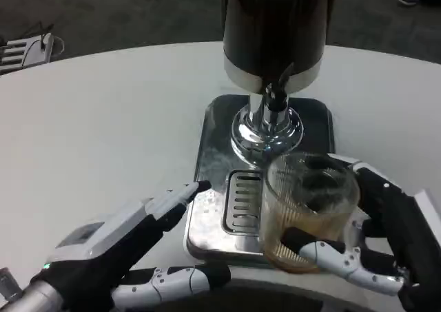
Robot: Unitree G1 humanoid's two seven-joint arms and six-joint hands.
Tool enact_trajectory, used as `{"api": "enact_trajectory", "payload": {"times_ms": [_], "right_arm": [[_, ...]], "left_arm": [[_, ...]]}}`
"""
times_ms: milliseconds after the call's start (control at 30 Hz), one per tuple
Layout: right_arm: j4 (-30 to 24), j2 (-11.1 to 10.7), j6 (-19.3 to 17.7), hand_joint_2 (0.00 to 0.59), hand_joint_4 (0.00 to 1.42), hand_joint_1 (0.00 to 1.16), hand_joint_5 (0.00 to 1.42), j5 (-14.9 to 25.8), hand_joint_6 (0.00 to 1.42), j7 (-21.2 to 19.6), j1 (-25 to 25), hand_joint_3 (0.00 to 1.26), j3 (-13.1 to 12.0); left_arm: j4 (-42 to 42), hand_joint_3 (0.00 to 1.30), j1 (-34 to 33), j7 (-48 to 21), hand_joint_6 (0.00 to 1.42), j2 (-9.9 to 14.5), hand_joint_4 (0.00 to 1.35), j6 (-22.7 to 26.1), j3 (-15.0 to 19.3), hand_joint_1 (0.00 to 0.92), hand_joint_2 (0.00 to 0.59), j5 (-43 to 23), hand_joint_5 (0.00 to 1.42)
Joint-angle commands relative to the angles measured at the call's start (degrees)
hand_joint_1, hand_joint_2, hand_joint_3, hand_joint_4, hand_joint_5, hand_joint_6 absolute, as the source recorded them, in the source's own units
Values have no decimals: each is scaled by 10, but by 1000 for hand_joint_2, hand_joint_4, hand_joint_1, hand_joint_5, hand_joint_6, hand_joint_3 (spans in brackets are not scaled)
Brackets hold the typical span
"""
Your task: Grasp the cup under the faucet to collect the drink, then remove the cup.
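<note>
A ribbed clear cup (308, 209) with brown drink in its lower part is gripped by my right hand (382, 240), at the front right of the silver drip tray (213, 160) and lifted off it. The cup is clear of the dark dispenser (279, 29) and its chrome faucet (267, 122), which stand behind it. My left hand (127, 246) is open with fingers spread, low at the front left, its fingertip (200, 187) reaching the tray's left edge.
A slotted grate (241, 200) shows in the tray where the cup stood. The round white table (103, 119) spreads wide to the left and behind. Dark floor lies beyond the table's far edge.
</note>
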Motion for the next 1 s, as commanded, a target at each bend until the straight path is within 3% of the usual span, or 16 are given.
{"api": "enact_trajectory", "payload": {"times_ms": [33, 233, 500, 1000], "right_arm": [[-61, -24, -29, 313, 1410, 933, 1424, 26, 1424, 26, 38, 1166, -28], [-105, -51, -45, 311, 1411, 930, 1424, 47, 1424, 56, 74, 1165, -61], [-143, -70, -57, 310, 1411, 927, 1424, 76, 1424, 88, 117, 1172, -100], [-167, -75, -71, 310, 1424, 924, 1424, 88, 1424, 115, 129, 1177, -124]], "left_arm": [[-15, 31, 5, 4, 14, 0, 0, -10, -7, 0, 103, 2, 0], [-31, 29, 8, -5, 11, 4, 0, -22, -9, 0, 103, -2, 0], [-75, 22, 37, -19, 2, 9, 0, -35, -7, 0, 103, -7, 0], [-125, 12, 86, -18, 0, 6, 0, -35, 10, 0, 103, -4, 0]]}}
